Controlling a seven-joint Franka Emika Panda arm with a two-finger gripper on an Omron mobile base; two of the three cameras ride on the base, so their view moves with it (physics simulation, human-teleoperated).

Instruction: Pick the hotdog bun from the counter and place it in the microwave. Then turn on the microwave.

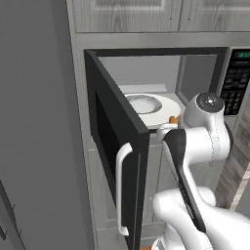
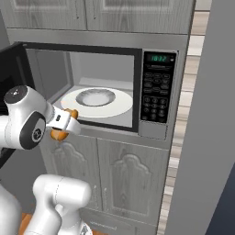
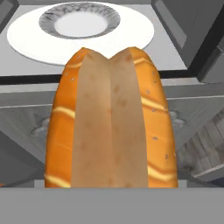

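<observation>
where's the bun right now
The bun is held in the claw just outside the open microwave, at its front left corner, short of the white turntable in the right base view.

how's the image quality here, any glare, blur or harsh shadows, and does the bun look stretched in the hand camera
Hand view: the hotdog bun looms huge and elongated from closeness, its texture soft, no glare. Right base view: flat, even rendered light, the microwave display sharp, mild shading inside the cavity. Left base view: the dark open door is matte, without reflections; the turntable is softly shaded.
</observation>
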